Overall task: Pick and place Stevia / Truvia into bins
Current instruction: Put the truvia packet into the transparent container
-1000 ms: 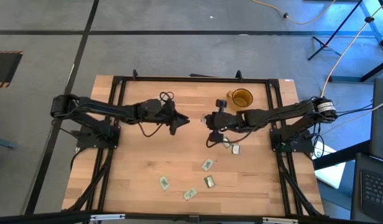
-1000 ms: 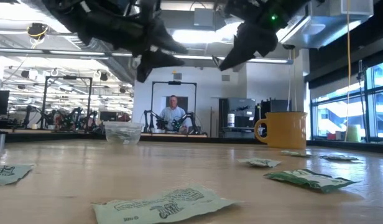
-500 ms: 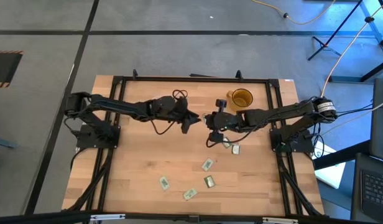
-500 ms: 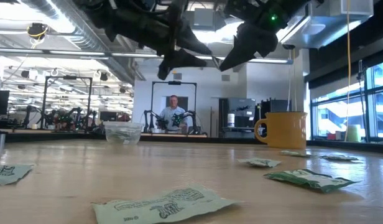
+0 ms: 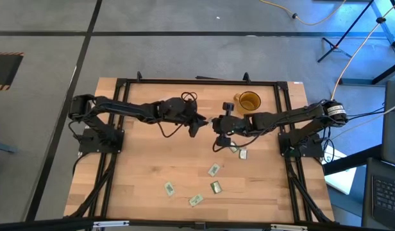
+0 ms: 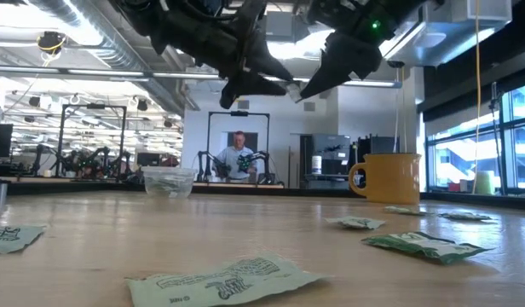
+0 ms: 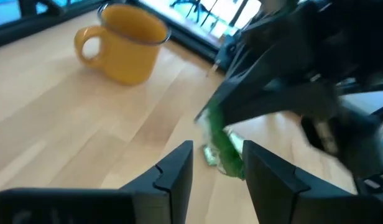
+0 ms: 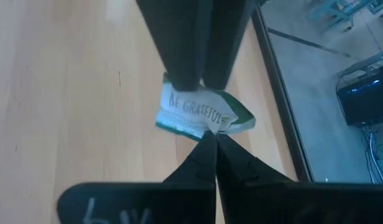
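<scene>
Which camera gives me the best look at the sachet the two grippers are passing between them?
The right wrist view: the held sachet fills mid-frame, lettering readable, pinched by the shut right gripper with the left gripper's fingers around its far edge. The left wrist view shows it blurred, the low view a small pale scrap, and the high view hides it between the arms.

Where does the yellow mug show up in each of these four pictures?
High view: yellow mug at the table's far edge, right of centre.
Low view: mug standing at the right, handle to its left.
Left wrist view: mug at the upper left.
Right wrist view: not in it.
Shared landmark: the wooden table.
</scene>
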